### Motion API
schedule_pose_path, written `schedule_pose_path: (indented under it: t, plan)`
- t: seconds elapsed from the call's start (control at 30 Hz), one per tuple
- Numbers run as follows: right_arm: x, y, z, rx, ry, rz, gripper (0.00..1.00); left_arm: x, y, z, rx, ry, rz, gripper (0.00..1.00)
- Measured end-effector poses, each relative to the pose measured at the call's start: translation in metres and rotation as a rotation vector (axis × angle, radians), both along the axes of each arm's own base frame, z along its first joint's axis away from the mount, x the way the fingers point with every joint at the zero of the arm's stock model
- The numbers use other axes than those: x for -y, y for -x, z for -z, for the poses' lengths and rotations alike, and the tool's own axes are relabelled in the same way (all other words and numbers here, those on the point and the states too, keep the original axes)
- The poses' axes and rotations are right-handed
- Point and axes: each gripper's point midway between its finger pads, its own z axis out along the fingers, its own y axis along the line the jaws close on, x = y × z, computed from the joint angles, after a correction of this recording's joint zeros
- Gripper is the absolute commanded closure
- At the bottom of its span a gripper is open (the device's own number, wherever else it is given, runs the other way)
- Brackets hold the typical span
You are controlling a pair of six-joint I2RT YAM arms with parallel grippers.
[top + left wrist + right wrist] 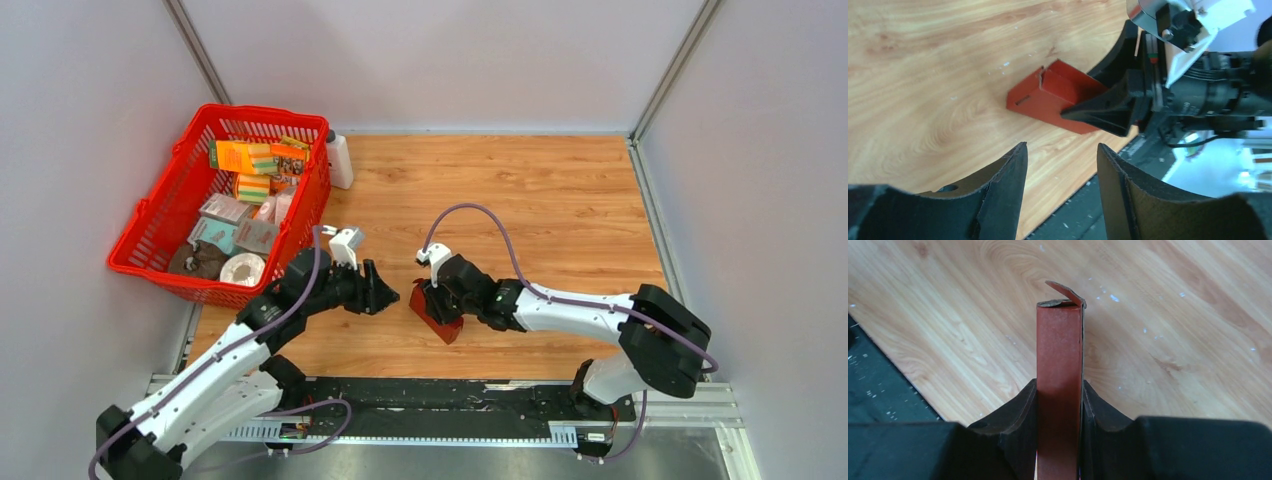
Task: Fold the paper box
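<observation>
The paper box (436, 310) is a small dark red cardboard box, folded into a rectangular shape, resting on the wooden table near its front edge. My right gripper (432, 297) is shut on it, its jaws pressing both long sides (1059, 390). A small end flap (1064, 290) sticks up loose at the far end. In the left wrist view the box (1048, 97) lies ahead with its end flaps partly open. My left gripper (390, 297) is open and empty, just left of the box, not touching it; it also shows in the left wrist view (1062, 152).
A big red mesh basket (160, 215) with several printed packages stands at the back left. A white bottle (339, 160) stands beside it. A black rail (420, 400) runs along the table's front edge. Grey walls close in both sides.
</observation>
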Motion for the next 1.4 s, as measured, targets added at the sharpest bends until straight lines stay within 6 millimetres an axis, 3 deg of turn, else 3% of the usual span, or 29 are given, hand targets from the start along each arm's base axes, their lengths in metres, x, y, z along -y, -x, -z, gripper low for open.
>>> schedule_pose_path:
  t: [0.27,0.47,1.1,1.4]
  plan:
    - [-0.001,0.006,0.0,-0.09,-0.077,-0.043,0.74,0.017,-0.037,0.018,0.128,-0.137,0.049,0.53]
    - [-0.001,0.01,0.0,-0.118,-0.098,-0.063,0.75,0.036,-0.054,0.021,0.153,-0.159,0.114,0.53]
    - [-0.002,0.014,0.0,-0.131,-0.123,-0.082,0.76,0.06,-0.056,0.048,0.117,-0.187,0.281,0.58]
    - [-0.002,0.014,0.0,-0.133,-0.125,-0.084,0.77,0.065,-0.05,0.056,0.082,-0.178,0.321,0.72]
